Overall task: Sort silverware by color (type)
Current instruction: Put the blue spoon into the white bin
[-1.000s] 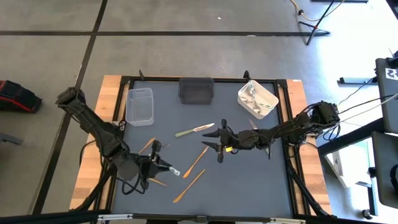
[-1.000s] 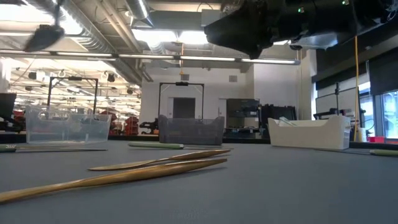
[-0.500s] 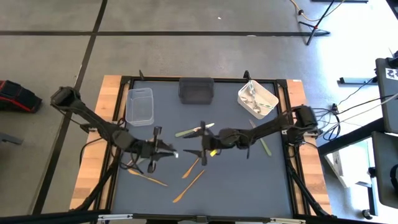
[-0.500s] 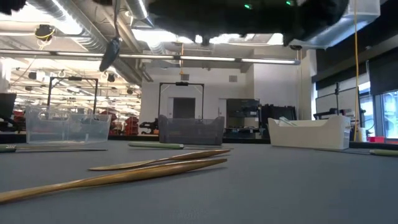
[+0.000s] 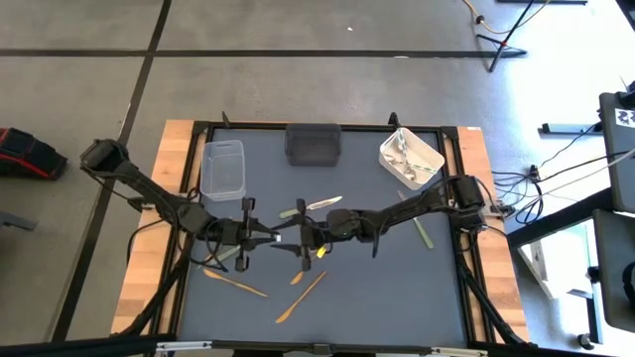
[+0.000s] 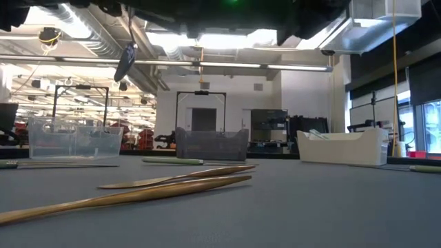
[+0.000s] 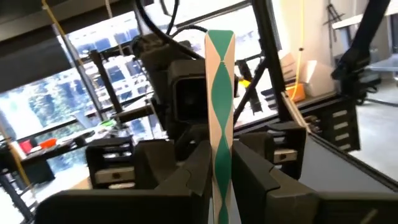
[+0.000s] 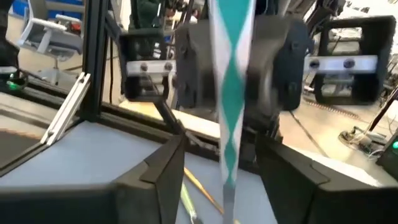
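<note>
My left gripper (image 5: pixel 260 236) is over the middle of the table, shut on a utensil with a green-and-white diamond-patterned handle (image 7: pixel 220 81). The handle points up, and my right gripper (image 5: pixel 301 241) faces it. The right gripper is open, with one finger on either side of the handle's lower part, apart from it. In the low view a dark rounded end of the utensil (image 6: pixel 126 60) hangs high above the table. Copper-gold pieces (image 5: pixel 302 296) and a pale silver-green knife (image 5: pixel 312 205) lie flat on the mat. My left gripper pinches the patterned handle (image 7: pixel 222 163) between its two fingers (image 7: pixel 194 177). The handle stands across the fingers and sticks up well above them. The utensil is lifted clear of the table.
At the far edge stand a clear tub (image 5: pixel 223 169), a dark grey tub (image 5: pixel 313 142) and a white tub (image 5: pixel 434 156) holding silver pieces. Another pale piece (image 5: pixel 422 230) lies toward the right. More gold pieces (image 5: pixel 236 285) lie near the left front.
My left gripper has risen from the near-left part of the mat and moved toward the centre, carrying the utensil clear of the table. My right gripper has travelled toward the table's left until it faces the left gripper around the handle's lower part.
</note>
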You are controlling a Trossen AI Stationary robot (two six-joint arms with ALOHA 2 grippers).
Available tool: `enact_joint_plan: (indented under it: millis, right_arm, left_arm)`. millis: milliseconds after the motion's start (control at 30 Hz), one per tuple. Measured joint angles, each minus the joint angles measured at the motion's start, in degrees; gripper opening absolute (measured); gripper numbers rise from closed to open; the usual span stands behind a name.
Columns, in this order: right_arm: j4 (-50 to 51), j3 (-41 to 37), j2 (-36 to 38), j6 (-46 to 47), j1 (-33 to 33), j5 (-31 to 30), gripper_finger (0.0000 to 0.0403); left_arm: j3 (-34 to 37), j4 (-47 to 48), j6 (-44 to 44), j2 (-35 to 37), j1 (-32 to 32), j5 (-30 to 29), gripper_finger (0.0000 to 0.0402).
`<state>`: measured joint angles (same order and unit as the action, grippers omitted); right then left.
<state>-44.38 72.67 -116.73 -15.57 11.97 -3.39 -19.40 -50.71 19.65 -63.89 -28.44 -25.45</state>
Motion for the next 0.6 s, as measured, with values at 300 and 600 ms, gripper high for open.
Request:
enact_joint_plan:
  millis: [300, 600]
  right_arm:
    - [2.0, 1.2, -0.7, -2.8, 0.0, -2.5, 0.0023]
    - [10.2, 1.2, 2.1, -5.1, 0.8, -9.7, 0.0012]
  left_arm:
    - [0.0, 1.2, -2.0, -0.2, 0.4, -0.5, 0.0043]
    - [0.0, 2.9, -4.3, 1.4, -0.9, -5.0, 0.0110]
